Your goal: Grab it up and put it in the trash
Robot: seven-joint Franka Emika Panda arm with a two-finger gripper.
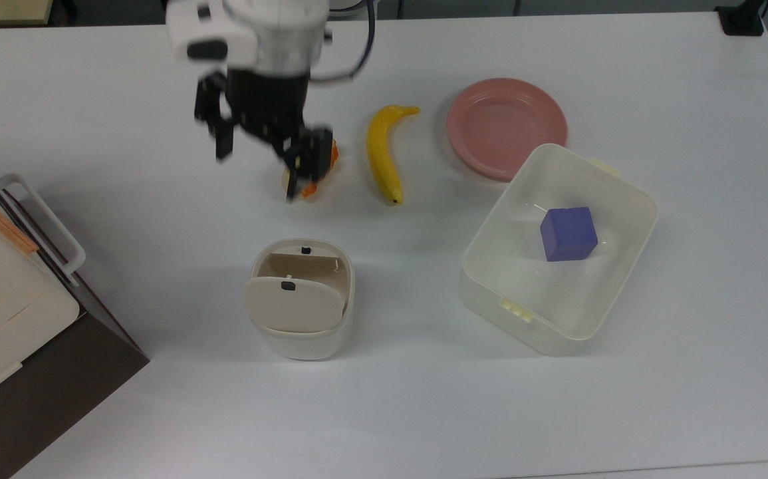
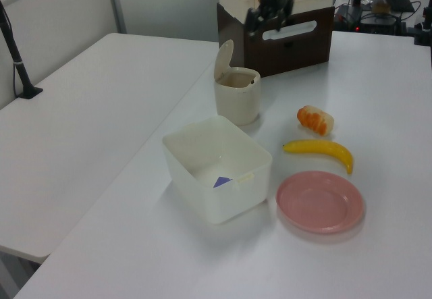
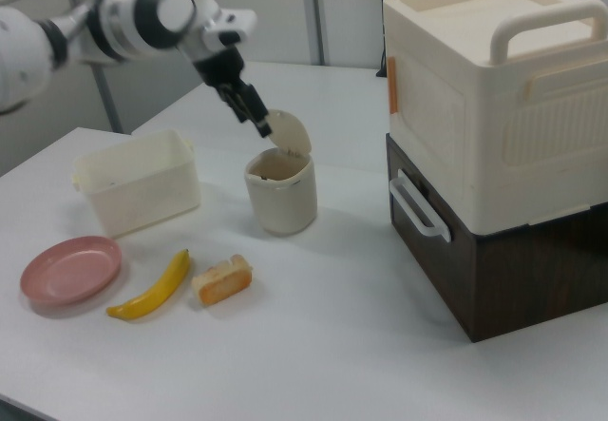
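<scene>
Open, empty hand [image 1: 260, 156] high above trash bin [image 1: 302, 299], well apart.

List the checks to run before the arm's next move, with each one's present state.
1. Gripper open and empty: ok.
2. Gripper raised away from the trash bin: ok.
3. Bin upright, its lid tipped open: ok.
4. Paper ball inside the bin: cannot tell, the inside is not visible.
5. No paper ball left on the table: ok.
6. Banana, food piece and pink plate lie apart from the bin: ok.
</scene>
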